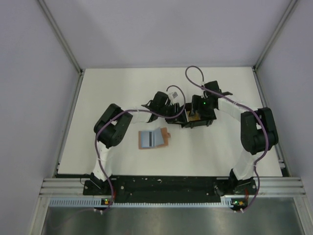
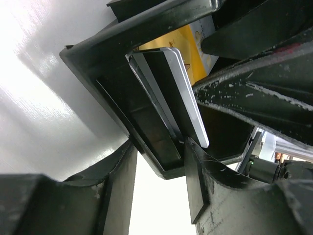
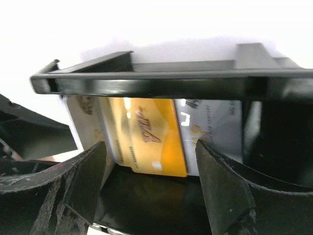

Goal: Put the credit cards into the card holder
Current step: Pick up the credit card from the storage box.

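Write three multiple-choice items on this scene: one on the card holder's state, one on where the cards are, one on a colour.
1. How is the card holder?
A. lying open on the table
B. folded shut
C. held up off the surface

2. Where are the credit cards?
A. tucked in the card holder
B. standing in the black tray
C. flat on the table

3. What colour is the front card, the one between the fingers of the right gripper?
A. green
B. yellow-orange
C. red

Answers:
1 A, the top view shows it spread open, blue-grey face up, apart from both arms.
2 B, both wrist views show the cards on edge inside the tray's walls.
3 B, the right wrist view shows its yellow-orange face.
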Available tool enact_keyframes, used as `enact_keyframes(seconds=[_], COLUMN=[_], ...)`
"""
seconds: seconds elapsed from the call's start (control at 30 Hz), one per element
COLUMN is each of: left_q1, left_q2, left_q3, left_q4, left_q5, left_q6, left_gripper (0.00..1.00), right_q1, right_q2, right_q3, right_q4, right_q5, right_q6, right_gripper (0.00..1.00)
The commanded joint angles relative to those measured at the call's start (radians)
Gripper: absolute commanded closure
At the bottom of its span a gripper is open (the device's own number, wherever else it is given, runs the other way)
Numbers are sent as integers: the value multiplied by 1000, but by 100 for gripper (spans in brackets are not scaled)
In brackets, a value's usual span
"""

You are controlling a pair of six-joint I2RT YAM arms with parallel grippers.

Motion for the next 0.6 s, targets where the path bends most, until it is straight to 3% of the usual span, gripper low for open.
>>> enact_keyframes(seconds=[0.0,0.3,0.43,0.57], left_q1=[-23,-63,-68,-69], left_q2=[9,-46,-72,-88], left_q3=[-24,-127,-158,-166], left_q4=[45,82,88,83], left_q5=[44,46,35,23], left_q6=[-15,-40,-41,-37], left_gripper=[55,60,61,61], right_q1=[16,5,7,5], right_q2=[17,18,6,-32], right_q3=[-68,-43,-56,-71], right_q4=[77,97,109,120], right_q5=[-148,-257,-278,-304], right_q6=[-33,-67,-58,-44], right_gripper=[28,38,53,61])
